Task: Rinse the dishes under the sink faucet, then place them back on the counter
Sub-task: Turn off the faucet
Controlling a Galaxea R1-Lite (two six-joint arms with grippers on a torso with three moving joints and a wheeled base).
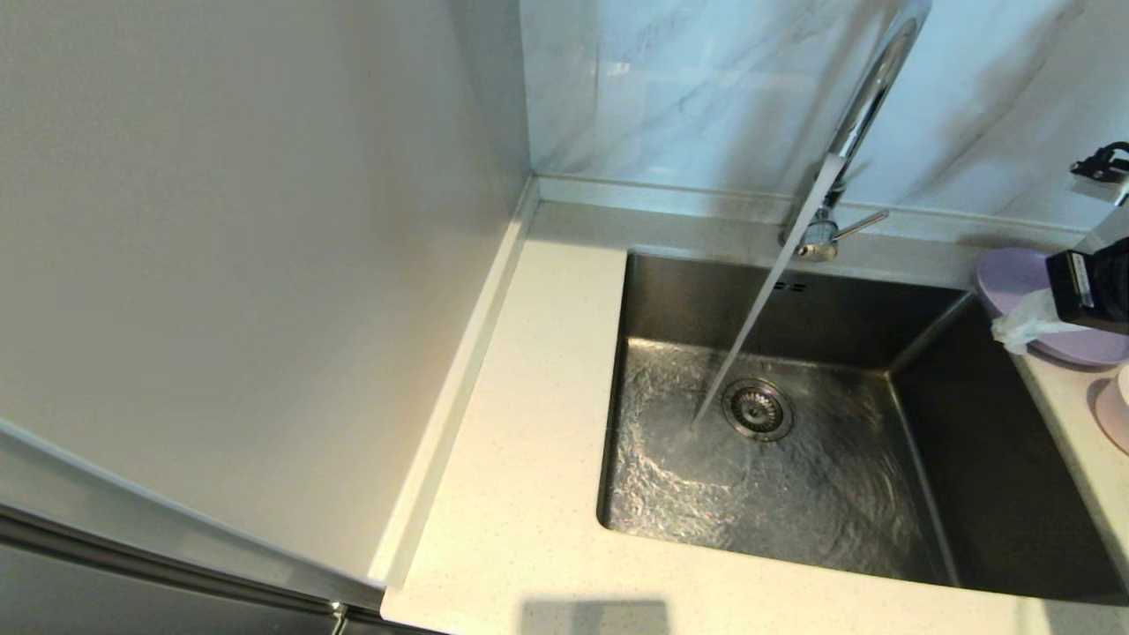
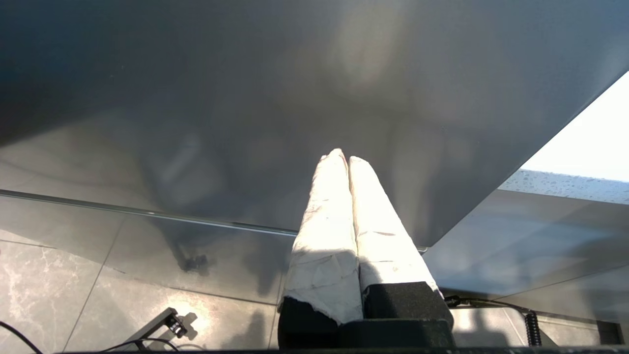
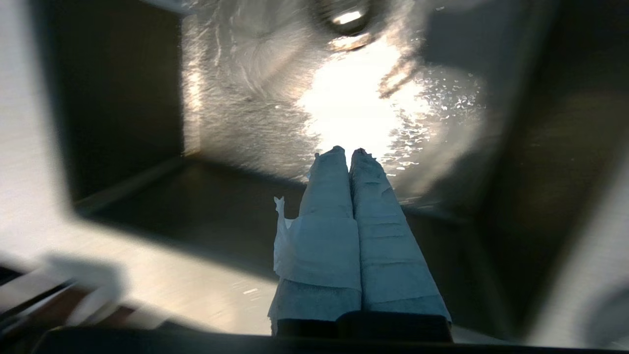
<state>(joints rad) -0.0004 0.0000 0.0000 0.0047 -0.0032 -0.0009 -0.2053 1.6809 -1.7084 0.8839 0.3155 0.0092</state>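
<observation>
Water runs from the faucet into the sink while the plate and cup sit on the surface at its right edge. The right pincer, empty with tips pressed together, hangs over the basin beside the plate — unless it opens first, it could knock the plate into the sink (the left pincer, likewise closed, is parked away).

the right gripper, fingers pressed together, hangs over the sink's right edge; ahead and below it the basin lies open. the water stream and faucet stand beyond it, the plate just behind.
</observation>
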